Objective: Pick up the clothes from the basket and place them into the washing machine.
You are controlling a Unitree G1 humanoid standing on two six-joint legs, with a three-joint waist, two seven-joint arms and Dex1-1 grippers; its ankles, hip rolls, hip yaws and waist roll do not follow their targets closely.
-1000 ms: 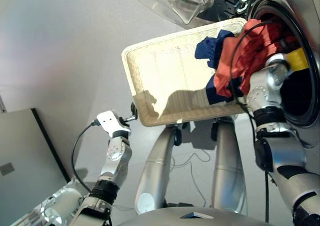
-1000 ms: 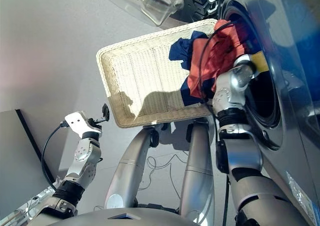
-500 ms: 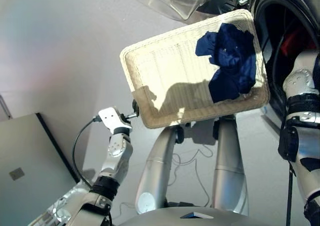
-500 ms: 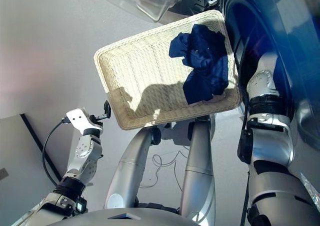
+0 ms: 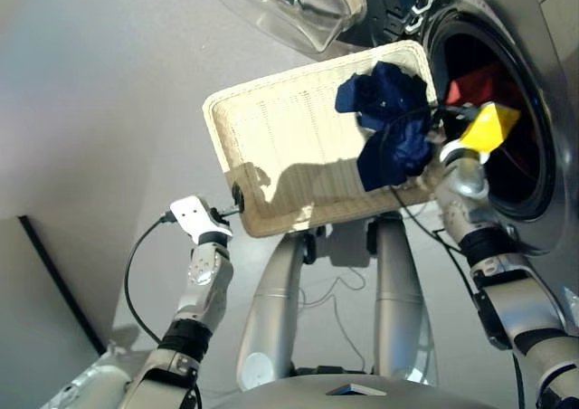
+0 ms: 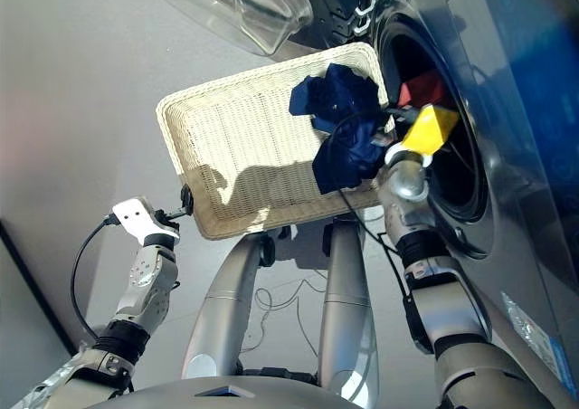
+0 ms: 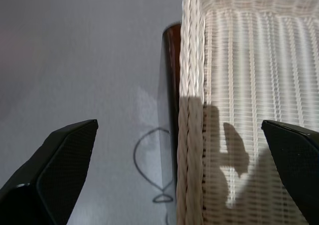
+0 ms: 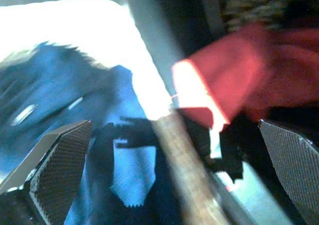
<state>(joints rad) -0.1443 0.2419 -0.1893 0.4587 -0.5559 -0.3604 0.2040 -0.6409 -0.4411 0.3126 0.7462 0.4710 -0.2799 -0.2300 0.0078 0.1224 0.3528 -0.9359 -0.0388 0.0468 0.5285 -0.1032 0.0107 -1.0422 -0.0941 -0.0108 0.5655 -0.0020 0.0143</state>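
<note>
A plain pale grey floor [image 5: 99,92] fills the left side of the scene. Low on the left, the left hand [image 5: 237,198] sits at the short near end of the basket [image 5: 271,128], its two black fingers [image 7: 60,170] spread wide with the woven rim standing between them, one finger outside the wall and one over the inside. The cream-white basket rests on a stand up off the floor, its far end reaching to the mouth of the washing machine [image 6: 470,110]. Most of its woven bottom lies bare and sunlit. The navy blue garment [image 5: 391,124] is bunched at the end nearest the machine, inside the basket's rim. Above the basket, the clear glass door [image 5: 289,6] hangs swung open. Just beside the navy cloth, the right hand [image 8: 169,130] is at the edge of the porthole with its fingers wide apart and nothing between them. Inside the dark drum lies the coral-red garment [image 5: 475,83], past the basket's rim and apart from the navy one.
</note>
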